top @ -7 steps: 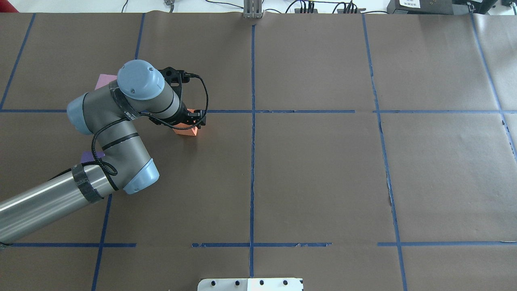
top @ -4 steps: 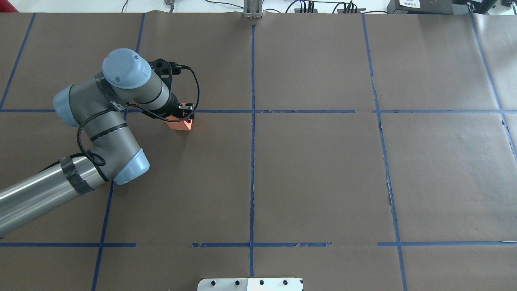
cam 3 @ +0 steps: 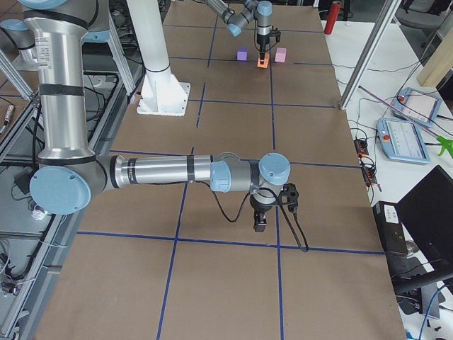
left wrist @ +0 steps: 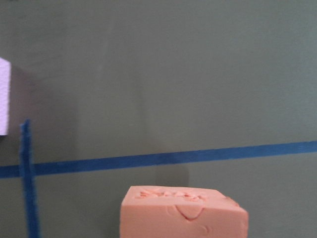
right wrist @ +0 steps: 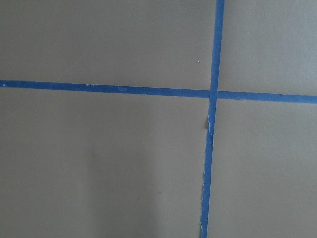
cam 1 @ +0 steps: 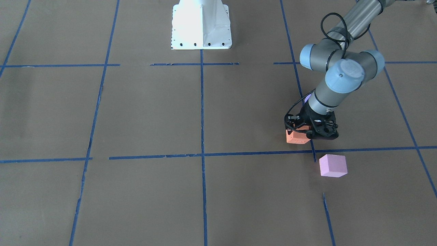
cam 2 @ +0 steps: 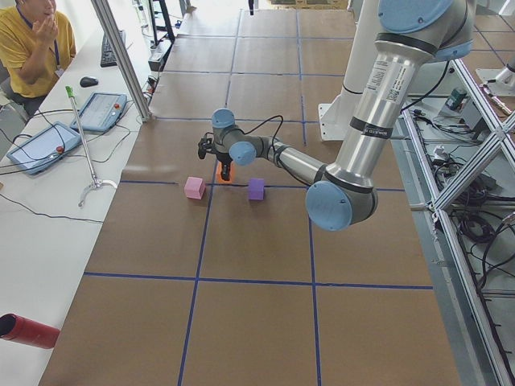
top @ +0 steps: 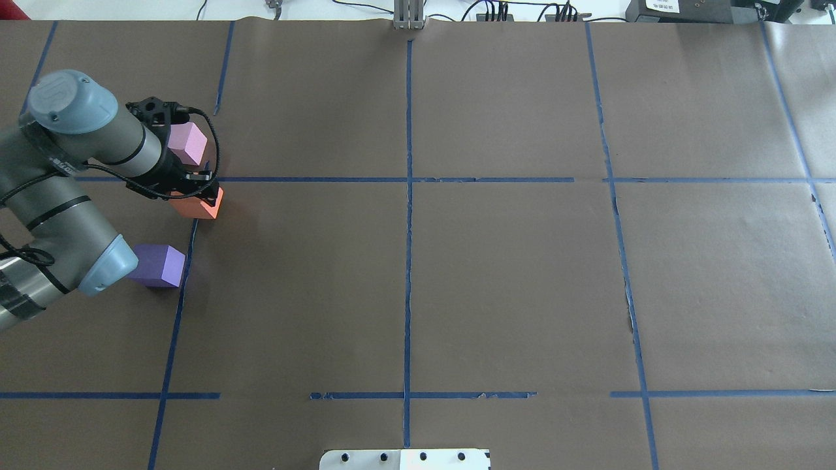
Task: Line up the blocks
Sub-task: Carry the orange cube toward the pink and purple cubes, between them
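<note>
Looks well along, though not finished. Seen from overhead, on the 9 o'clock side of the counter: all three blocks gathered near one another, none touching.

Grasps the orange block from above with the left hand, clenched on its sides. Cannot tell whether resting on the counter or hanging just above it. In the left wrist view, only the dented top face at the lower edge, with no fingers showing.

With the light pink block at about 12 o'clock of the orange one, just beyond the blue tape line. With the violet-purple block at about 7 o'clock of it, partly tucked under the arm's elbow.

Judged from that layout: nearly a row running from 12 to 6 o'clock, the orange one between the other two but bulging a little toward 3 o'clock. Gaps on either side look roughly alike.

Left to do, most likely: shift the orange block slightly toward 9 o'clock, set it down flat, let go and lift clear. Perhaps also square up the faces, since the three sit at differing angles.

As for the right hand: well apart from the blocks, well above the counter by a tape crossing. Released or clenched, cannot tell.
</note>
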Controlling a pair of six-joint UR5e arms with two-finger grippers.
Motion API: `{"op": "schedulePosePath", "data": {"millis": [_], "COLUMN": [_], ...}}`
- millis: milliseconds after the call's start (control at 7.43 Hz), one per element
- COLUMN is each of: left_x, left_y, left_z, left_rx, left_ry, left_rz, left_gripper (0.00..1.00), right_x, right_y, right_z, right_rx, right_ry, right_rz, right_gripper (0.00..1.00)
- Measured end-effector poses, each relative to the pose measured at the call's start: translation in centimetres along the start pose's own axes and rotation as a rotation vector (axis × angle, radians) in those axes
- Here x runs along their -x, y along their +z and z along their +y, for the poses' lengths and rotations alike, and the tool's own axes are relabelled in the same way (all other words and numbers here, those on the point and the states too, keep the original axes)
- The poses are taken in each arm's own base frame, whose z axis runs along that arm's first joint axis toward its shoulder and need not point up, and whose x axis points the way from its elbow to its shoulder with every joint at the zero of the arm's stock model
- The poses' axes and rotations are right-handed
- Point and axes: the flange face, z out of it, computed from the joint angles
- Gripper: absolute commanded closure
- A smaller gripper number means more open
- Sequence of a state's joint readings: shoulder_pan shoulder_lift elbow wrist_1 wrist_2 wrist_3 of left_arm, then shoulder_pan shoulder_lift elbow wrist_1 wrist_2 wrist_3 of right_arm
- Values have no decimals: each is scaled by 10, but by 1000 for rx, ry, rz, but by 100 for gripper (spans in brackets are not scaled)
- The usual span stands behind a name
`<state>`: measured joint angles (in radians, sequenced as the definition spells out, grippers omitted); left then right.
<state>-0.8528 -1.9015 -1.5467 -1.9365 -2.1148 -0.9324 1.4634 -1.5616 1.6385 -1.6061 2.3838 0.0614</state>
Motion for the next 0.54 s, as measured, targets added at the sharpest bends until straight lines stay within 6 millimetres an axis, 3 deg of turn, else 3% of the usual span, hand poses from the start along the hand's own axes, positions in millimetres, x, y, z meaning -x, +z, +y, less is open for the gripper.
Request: {"op": "schedulePosePath", "data": {"millis": [269,404,538], "left_x": [23,29,34], "left_y": [5,7,9], "left_z": [3,4,5], "left_rx": [11,16,18], "left_ry": [-22,-29,-35], "left_rz": [-17,-23,-27], "left_gripper": [60,41,1], "right_x": [0,0,0], "right_y": [0,0,0], "right_z": [0,0,0], "right_rx": [0,0,0], "right_ry": [0,0,0], "right_rz": [0,0,0], "right_gripper": [0,0,0]}}
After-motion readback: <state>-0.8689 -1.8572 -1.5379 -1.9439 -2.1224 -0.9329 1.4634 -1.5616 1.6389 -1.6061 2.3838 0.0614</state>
